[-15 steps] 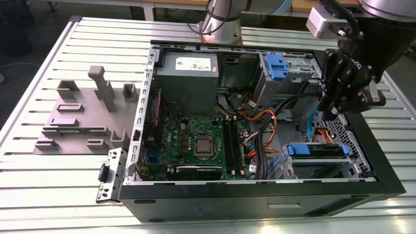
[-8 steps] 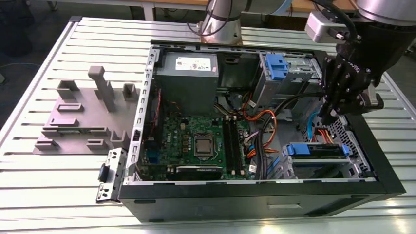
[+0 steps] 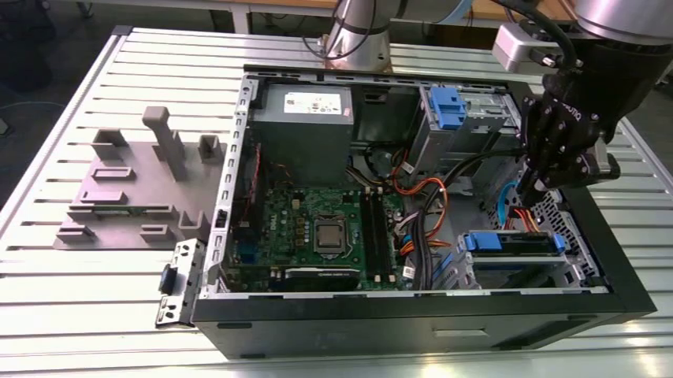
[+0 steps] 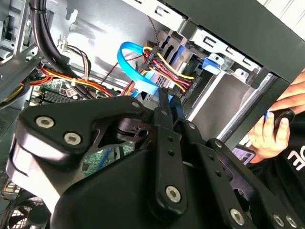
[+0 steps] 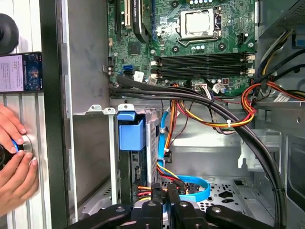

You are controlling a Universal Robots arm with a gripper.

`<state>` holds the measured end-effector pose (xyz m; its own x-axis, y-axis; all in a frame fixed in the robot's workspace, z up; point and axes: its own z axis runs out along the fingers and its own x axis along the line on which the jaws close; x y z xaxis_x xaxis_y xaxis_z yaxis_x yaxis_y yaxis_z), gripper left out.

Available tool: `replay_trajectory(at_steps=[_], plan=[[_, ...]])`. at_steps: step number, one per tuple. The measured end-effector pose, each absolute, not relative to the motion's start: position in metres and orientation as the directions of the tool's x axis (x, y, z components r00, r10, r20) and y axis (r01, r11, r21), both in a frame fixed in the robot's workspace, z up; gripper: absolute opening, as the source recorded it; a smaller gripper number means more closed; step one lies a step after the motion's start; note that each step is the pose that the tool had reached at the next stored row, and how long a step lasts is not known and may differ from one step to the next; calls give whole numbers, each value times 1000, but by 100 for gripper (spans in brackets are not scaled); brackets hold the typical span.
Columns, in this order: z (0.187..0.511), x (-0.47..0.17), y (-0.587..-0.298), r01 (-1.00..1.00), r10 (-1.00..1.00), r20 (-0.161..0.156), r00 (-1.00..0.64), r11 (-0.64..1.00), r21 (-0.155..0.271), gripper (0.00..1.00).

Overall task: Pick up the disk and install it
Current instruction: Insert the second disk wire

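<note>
Care matters here: black gripper (image 3: 538,191), fingers pinched nearly together on a cable, hovers beside the blue-framed silver disk (image 3: 512,244) seated in the open black computer case (image 3: 421,315), so other cables deserve clearance.

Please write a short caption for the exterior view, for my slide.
Robot gripper lowered inside the open computer case, near the blue-framed disk.

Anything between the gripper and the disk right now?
Yes. In the first wrist view, a blue flat cable and red, yellow and black wires run to the near end of the disk, directly ahead of the gripper.
</note>
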<state>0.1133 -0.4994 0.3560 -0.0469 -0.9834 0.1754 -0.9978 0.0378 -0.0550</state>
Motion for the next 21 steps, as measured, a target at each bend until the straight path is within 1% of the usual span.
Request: replay_trajectory(at_steps=[14,17,18,21], plan=[[352,107,-502,-998,-984,171,-45,35,-57,16],[351,108,-502,-998,-984,171,-44,35,-54,17],[350,108,-502,-998,-984,171,-44,35,-52,24],[347,109,-502,-998,-984,172,-42,35,-43,24]])
